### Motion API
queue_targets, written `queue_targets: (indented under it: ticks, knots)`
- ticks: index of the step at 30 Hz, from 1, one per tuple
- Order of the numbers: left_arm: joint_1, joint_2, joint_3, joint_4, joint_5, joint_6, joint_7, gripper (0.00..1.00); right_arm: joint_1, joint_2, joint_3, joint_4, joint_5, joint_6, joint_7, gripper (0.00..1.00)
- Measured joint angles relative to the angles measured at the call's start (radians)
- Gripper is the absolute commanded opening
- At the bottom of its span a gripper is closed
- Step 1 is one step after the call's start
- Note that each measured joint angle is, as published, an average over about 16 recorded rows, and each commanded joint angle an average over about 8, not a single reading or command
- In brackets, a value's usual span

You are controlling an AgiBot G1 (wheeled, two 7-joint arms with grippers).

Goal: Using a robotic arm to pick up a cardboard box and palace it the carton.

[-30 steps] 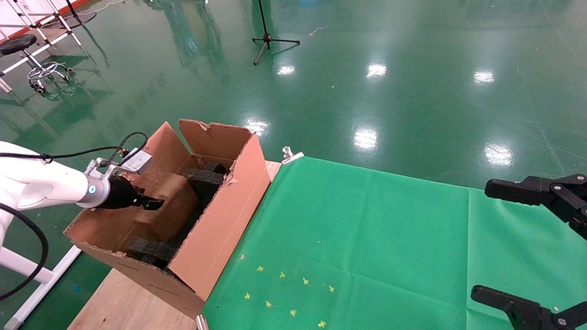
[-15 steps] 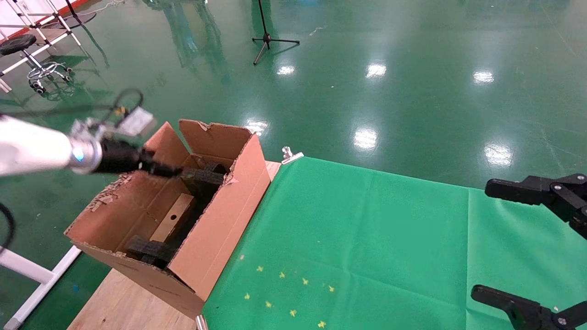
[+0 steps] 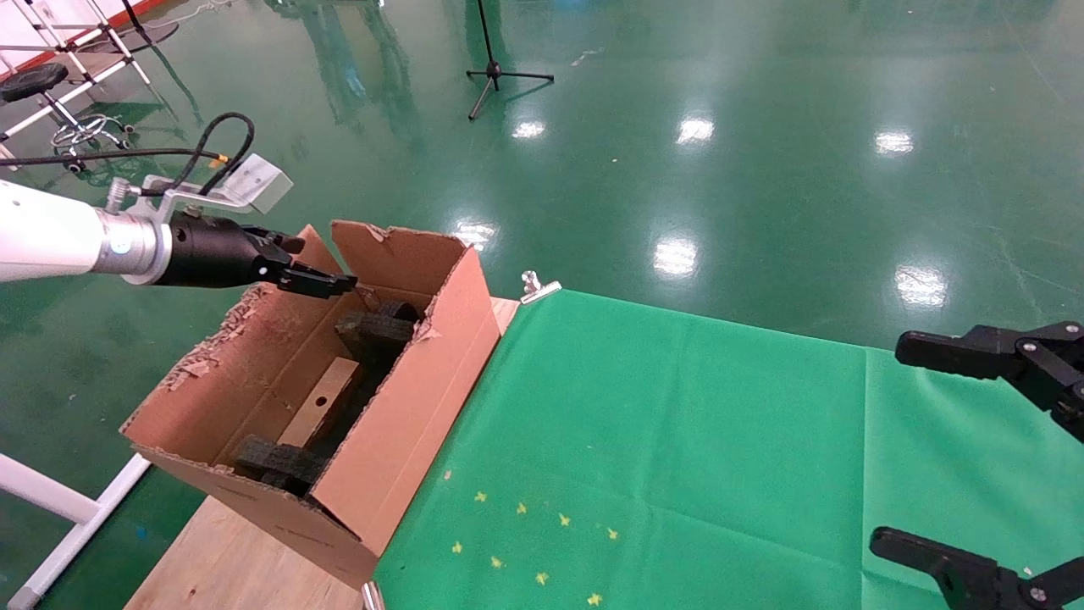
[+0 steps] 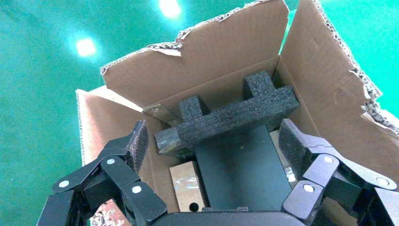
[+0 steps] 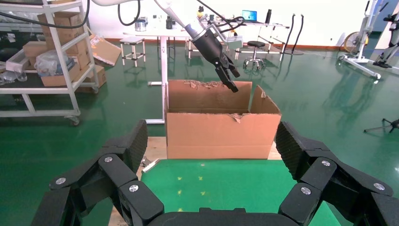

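Left gripper (image 3: 326, 282): fingers spread wide, nothing in them as far as I can see; it hangs over the far end of the carton (image 3: 398, 424), above the ragged flap.
Cardboard box (image 3: 320, 408): down inside the carton, below and nearer me than the gripper. I only get a tan strip with a hole from the head and left wrist cams.
Hidden: a flat dark panel covers most of the box (image 4: 187, 186) in the left wrist view, just a taped corner with the hole shows.
Right wrist view: sees the carton's (image 5: 221, 129) outside wall and the upper inside of its far wall, the left gripper (image 5: 231, 81) above its rim.
Room: open air around the fingers.
Right gripper (image 3: 974, 449): spread apart too, parked over the green cloth (image 3: 677, 440), well away.
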Motion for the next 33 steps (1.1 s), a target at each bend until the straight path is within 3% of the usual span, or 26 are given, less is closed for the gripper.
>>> queue_targets:
  ticks: [13,33]
  knots:
    - [0.092,-0.015,-0.050,-0.123,-0.117,0.039,0.014,1.00,0.000,0.000,0.000,0.000,0.000,0.000,0.000,1.00]
    - [0.355,-0.062,-0.198,-0.498,-0.458,0.176,0.049,1.00,0.000,0.000,0.000,0.000,0.000,0.000,0.000,1.00]
